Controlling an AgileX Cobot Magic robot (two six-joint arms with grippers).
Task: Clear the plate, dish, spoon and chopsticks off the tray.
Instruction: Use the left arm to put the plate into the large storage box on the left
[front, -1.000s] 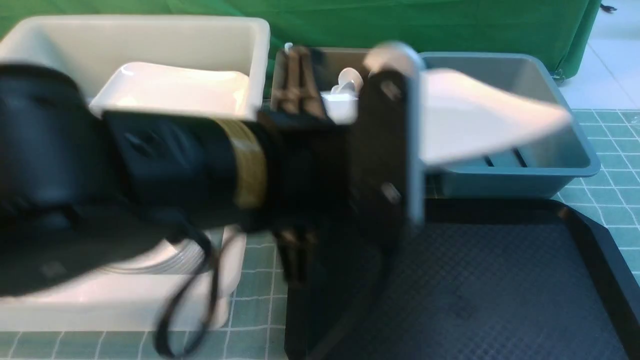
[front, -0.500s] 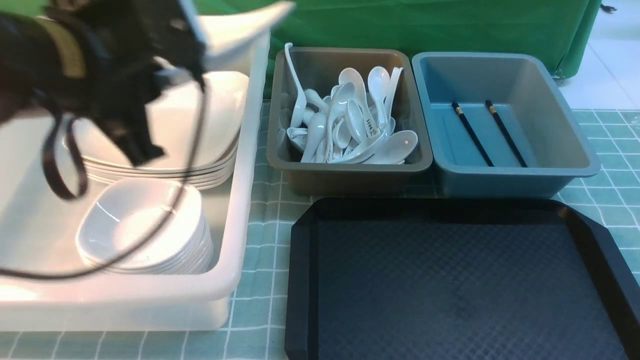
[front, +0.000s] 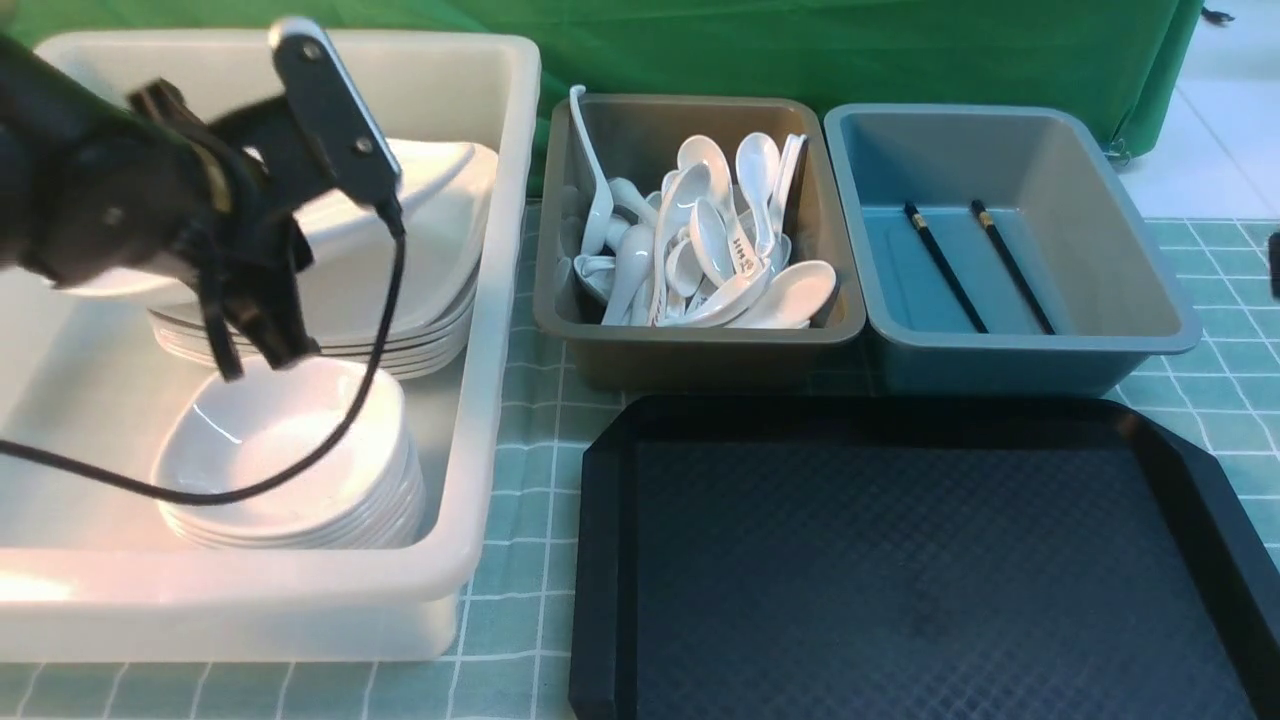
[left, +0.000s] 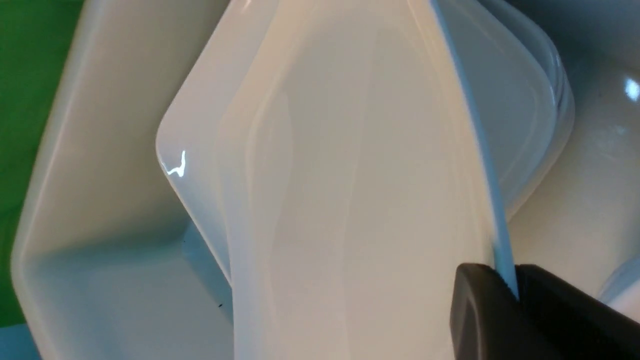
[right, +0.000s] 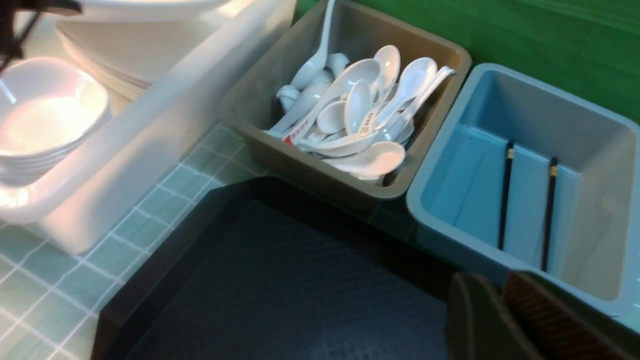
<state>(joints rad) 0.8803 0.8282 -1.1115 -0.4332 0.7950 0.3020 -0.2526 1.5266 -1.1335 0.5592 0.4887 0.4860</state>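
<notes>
My left gripper (left: 515, 287) is shut on the rim of the white plate (left: 350, 175). The plate (front: 440, 185) hangs tilted over a stack of like plates (front: 400, 325) inside the white tub (front: 500, 300). The black tray (front: 900, 580) lies bare at the front right. Small dishes (front: 270, 450) are stacked in the tub's near part. Spoons (front: 700, 240) fill the brown-grey bin. The two chopsticks (front: 945, 268) lie in the blue-grey bin. My right gripper (right: 500, 282) hovers over the tray's far right corner, fingers slightly apart, holding nothing.
The brown-grey bin (front: 690, 335) and the blue-grey bin (front: 1030, 350) stand side by side just beyond the tray. A green tiled mat (front: 520, 520) covers the table, with a green cloth behind. My left arm's cable (front: 370, 400) loops over the dish stack.
My left arm swung left from over the tray into the white tub with the plate, then brought the plate down toward the plate stack. The right arm moved only slightly.
</notes>
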